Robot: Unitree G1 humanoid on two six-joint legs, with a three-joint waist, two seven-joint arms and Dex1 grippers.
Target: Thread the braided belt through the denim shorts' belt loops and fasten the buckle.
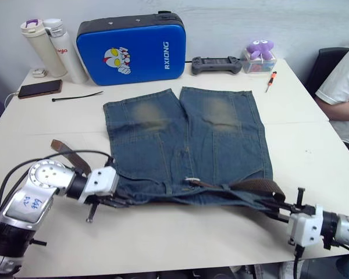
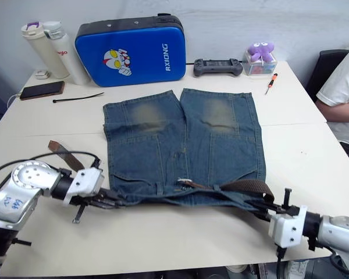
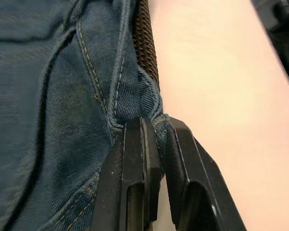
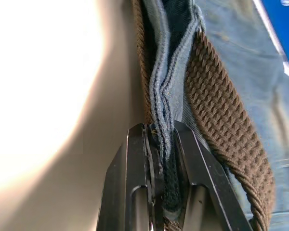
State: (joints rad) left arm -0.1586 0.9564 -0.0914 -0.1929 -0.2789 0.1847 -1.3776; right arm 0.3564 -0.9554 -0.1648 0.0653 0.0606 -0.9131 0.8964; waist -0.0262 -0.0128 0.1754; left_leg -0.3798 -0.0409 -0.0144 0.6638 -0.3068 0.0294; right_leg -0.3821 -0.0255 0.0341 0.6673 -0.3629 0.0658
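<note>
The denim shorts (image 1: 186, 139) lie flat on the table, legs pointing away and waistband toward me. The braided belt (image 1: 253, 187) runs along the waistband, and its tan end (image 1: 59, 146) trails off past the left hip. The small silver buckle (image 1: 192, 180) rests near the middle of the waist. My left gripper (image 1: 119, 200) is shut on a fold of the waistband denim (image 3: 151, 103) at the left corner, with the belt (image 3: 144, 43) just beyond it. My right gripper (image 1: 273, 210) is shut on the waistband edge (image 4: 161, 96) at the right corner, the belt (image 4: 221, 96) lying beside its fingers.
Along the back stand a blue case (image 1: 131, 49), two bottles (image 1: 43, 46), a phone (image 1: 39, 88), a black cable tie (image 1: 75, 96), a controller (image 1: 216, 65), a purple plush (image 1: 259, 49) and a screwdriver (image 1: 270, 81). A person in a white shirt (image 1: 343, 87) sits at the right.
</note>
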